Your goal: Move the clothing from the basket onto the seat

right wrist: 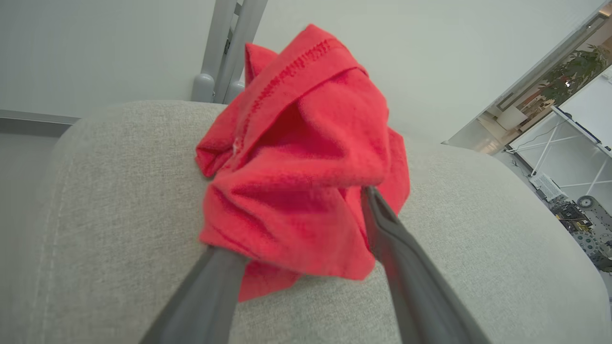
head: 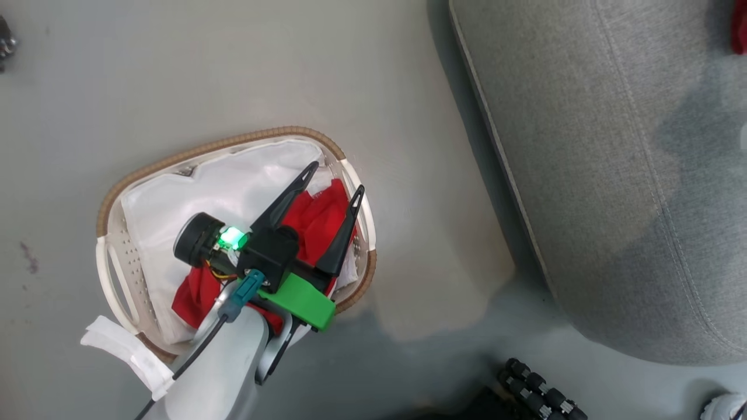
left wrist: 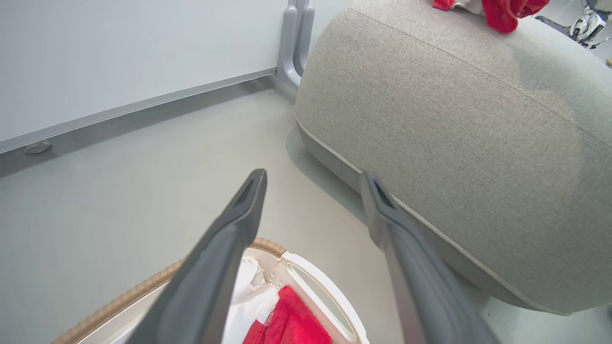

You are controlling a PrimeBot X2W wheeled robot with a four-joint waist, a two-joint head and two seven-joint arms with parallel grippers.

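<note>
This looks like a robotics lab or test bay dressed as a living-room corner. A bare grey floor (head: 233, 70) meets plain white partition panels (left wrist: 119, 57) joined by a grey metal post (left wrist: 294, 43). A grey sofa seat (left wrist: 454, 119) and a laundry basket (head: 125, 248) supply the homely touch. Past the partition stand a whiteboard (right wrist: 588, 105), wheeled machinery (right wrist: 583, 203) and a potted plant (right wrist: 569, 79).

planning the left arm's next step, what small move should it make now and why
Probably lower the left gripper into the basket onto the red clothing. Its fingers stand open above that clothing with nothing between them, and in the left wrist view their tips point out past the basket's rim, so it cannot close on the fabric yet.
</note>
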